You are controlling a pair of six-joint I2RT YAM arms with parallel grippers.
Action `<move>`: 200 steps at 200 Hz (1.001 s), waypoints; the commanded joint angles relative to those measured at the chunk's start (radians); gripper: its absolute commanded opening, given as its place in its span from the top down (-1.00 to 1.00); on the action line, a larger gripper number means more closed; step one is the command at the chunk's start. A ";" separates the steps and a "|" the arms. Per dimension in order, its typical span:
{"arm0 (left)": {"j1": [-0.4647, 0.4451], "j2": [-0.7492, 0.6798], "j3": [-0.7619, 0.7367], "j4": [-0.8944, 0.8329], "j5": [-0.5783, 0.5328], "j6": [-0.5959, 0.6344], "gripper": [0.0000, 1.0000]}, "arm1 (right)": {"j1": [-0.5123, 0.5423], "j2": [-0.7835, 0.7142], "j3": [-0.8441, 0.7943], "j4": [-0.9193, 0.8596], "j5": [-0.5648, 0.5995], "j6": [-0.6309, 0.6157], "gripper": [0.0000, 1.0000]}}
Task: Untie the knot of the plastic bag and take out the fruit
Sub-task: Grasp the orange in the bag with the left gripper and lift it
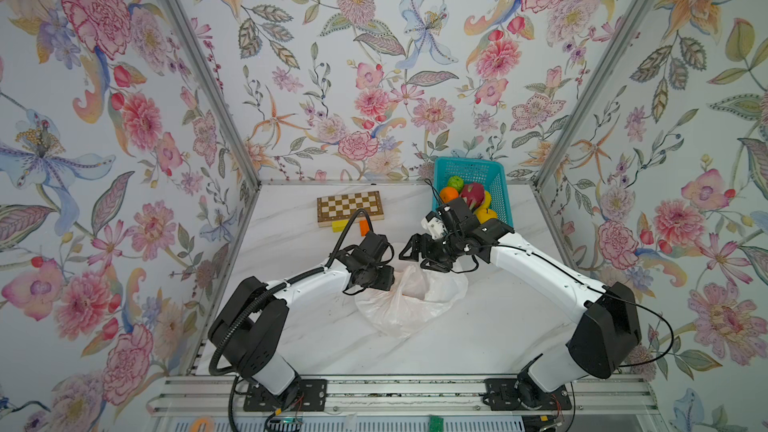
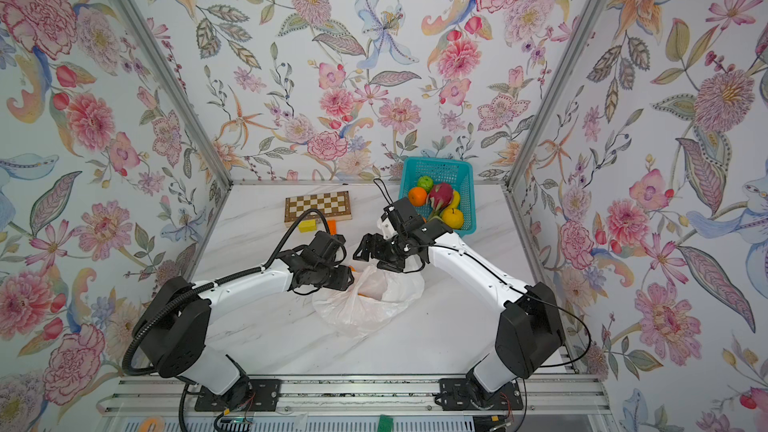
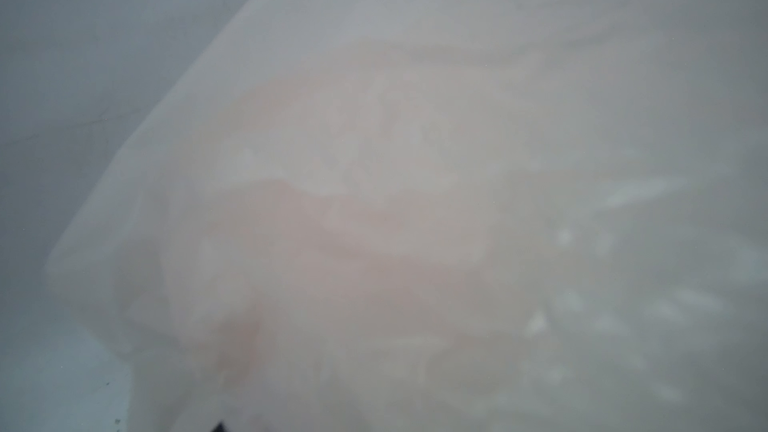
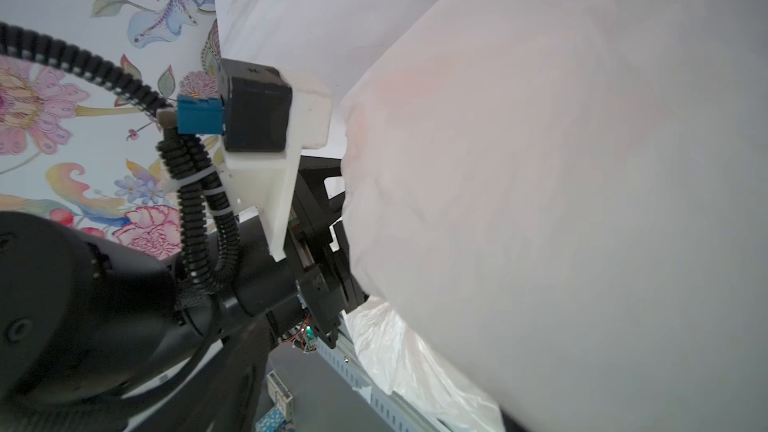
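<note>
No legible txt/labels anywhere; wrist views prob. too blurry.

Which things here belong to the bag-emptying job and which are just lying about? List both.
Job: thin translucent white plastic bag; orange, green, yellow and magenta fruit; teal mesh plastic basket holding it.
Lying about: brown-and-cream wooden chessboard; small yellow rectangular block; small orange rectangular block.

One plastic bag [image 1: 399,309], one basket [image 1: 473,170], four unbagged fruits [image 1: 472,194], one banana [image 1: 487,200], one chessboard [image 1: 349,205], two blocks [image 1: 340,225].
</note>
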 commanded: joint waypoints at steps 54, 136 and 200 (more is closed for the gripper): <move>0.008 -0.191 -0.149 0.298 0.144 0.185 0.30 | -0.052 0.150 0.054 0.172 -0.040 0.081 -0.63; 0.008 -0.366 -0.343 0.619 0.160 0.382 0.20 | -0.118 0.267 0.220 0.091 -0.205 0.060 -0.78; 0.009 -0.379 -0.373 0.701 0.154 0.471 0.18 | -0.207 0.112 0.150 0.123 -0.355 0.132 -0.89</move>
